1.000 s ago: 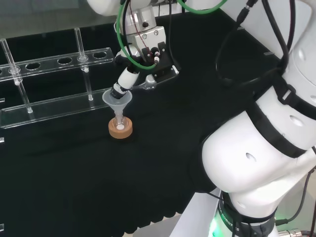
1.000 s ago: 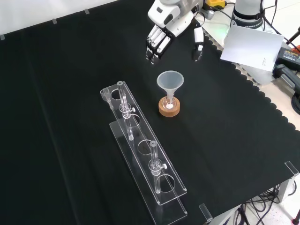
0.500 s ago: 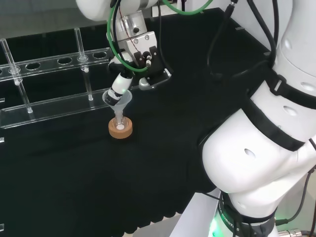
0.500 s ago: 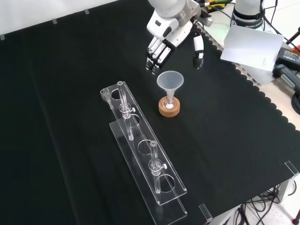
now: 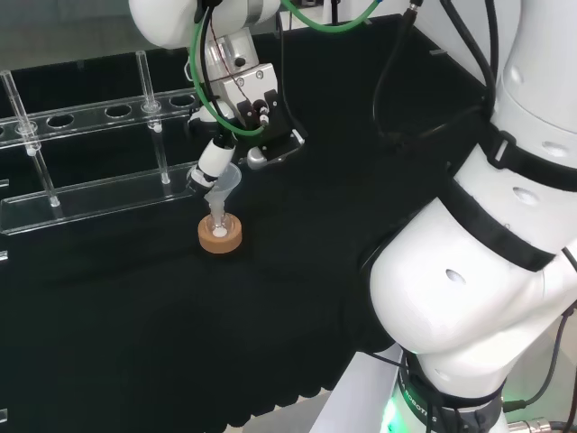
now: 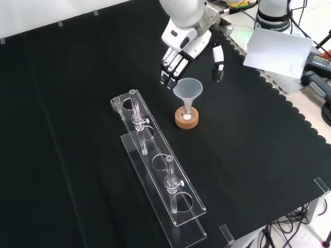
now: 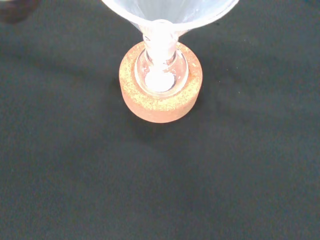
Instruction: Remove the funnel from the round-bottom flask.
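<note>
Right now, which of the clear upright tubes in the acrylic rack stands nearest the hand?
The tube at the rack's upper end in the front view, closest to the hand; the other tube stands farther down the clear acrylic rack.

1. The funnel (image 6: 188,89) just below the hand (image 6: 182,42) is showing as cloudy, translucent plastic with a smooth wall.
2. Under it, the flask (image 7: 161,75) is looking like clear, glossy glass.
3. The stand (image 7: 161,102) is appearing as rough, grainy cork.
4. The cloth (image 6: 77,77) is lying matt black beneath the hand.
5. The rack (image 6: 155,170), beyond the fingers in the head view, is gleaming as clear plastic.
6. The hand's shell is shining as smooth white and black plastic.
</note>
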